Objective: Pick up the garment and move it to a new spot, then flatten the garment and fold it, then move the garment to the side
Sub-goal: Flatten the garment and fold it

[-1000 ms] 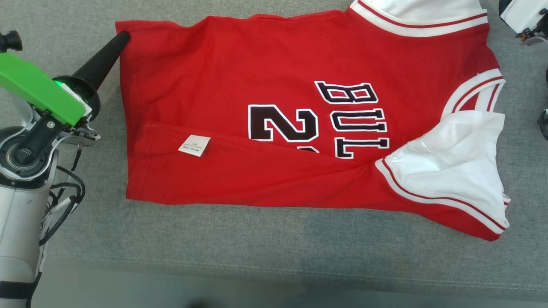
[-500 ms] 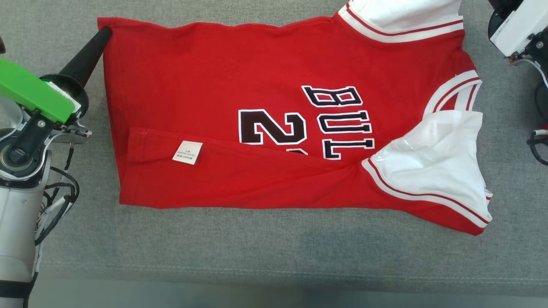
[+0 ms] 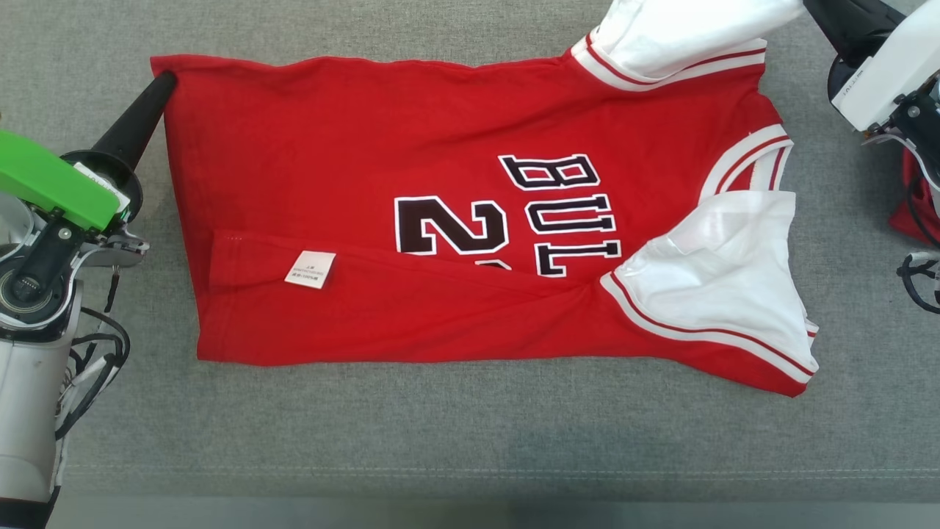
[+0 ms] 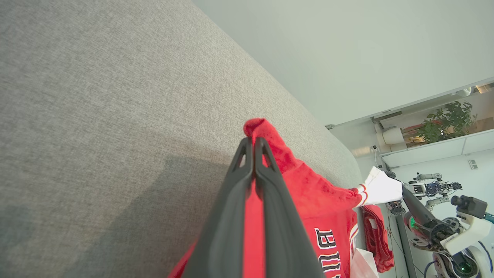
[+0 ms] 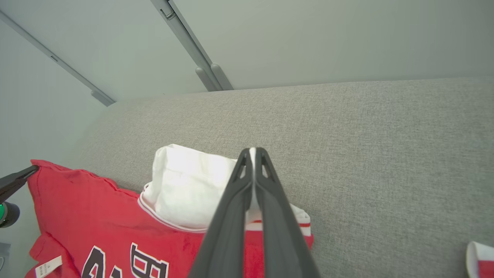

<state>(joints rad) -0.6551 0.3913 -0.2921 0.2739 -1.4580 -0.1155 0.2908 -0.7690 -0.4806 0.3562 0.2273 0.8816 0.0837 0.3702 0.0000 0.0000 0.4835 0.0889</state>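
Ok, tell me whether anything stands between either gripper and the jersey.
Nothing visible does. The left gripper is shut on the red hem corner of the jersey, and the right gripper is shut on its white sleeve.

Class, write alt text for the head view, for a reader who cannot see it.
A red jersey lies partly folded on a grey cushion. The left gripper pinches its hem corner; the right gripper pinches a white sleeve.

Grey upholstered surface (image 3: 440,433); red jersey (image 3: 352,132) lying half-folded.
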